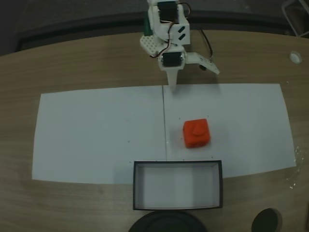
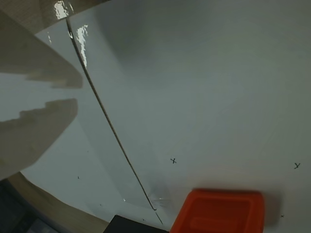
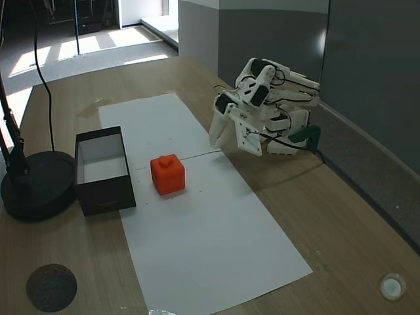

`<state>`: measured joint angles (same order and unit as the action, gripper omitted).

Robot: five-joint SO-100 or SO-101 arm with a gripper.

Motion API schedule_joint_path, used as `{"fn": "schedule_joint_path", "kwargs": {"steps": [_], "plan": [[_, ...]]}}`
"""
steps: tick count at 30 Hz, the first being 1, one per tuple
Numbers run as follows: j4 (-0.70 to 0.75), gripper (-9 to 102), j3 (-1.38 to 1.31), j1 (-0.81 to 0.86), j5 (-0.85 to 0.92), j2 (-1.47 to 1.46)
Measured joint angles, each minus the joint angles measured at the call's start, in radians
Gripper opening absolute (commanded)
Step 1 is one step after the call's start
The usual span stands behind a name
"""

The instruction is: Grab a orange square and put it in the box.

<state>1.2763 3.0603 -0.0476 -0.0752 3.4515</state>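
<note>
The orange square [image 1: 196,133] rests on white paper, a short way from the box [image 1: 177,163], a black-walled tray with a white floor holding nothing. In a fixed view my gripper [image 1: 194,79] hovers open over the far edge of the paper, well apart from the block, one finger pointing down and the other splayed to the right. In the wrist view the two fingers [image 2: 34,58] sit at the left with a gap between them, the orange square [image 2: 221,211] lies at the bottom edge, and a corner of the box [image 2: 131,224] shows. From the side, the gripper [image 3: 226,141] hangs beyond the orange square [image 3: 167,174] and the box [image 3: 102,197].
Two white paper sheets [image 1: 96,135] meet at a seam on the wooden table. A black round lamp base [image 3: 36,187] stands right beside the box. A dark disc [image 1: 266,221] and a small white cap [image 1: 295,57] lie near the table's corners.
</note>
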Motion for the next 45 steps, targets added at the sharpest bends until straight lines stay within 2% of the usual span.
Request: {"fn": "schedule_joint_path", "kwargs": {"steps": [15,18,21,23,28,32,37,40,45], "plan": [[-0.002,0,0.000,0.000,0.000,0.000],[-0.098,0,-0.037,0.029,0.000,-0.002],[-0.207,7,-0.206,0.072,0.011,-0.002],[-0.238,10,-0.353,0.026,0.043,-0.018],[-0.130,16,-0.684,-0.003,0.123,-0.302],[0.025,22,-0.885,-0.006,0.124,-0.696],[0.198,22,-1.173,-0.052,0.137,-1.134],[0.225,24,-1.304,-0.150,0.133,-1.282],[0.207,27,-1.344,-0.213,0.086,-1.459]]}}
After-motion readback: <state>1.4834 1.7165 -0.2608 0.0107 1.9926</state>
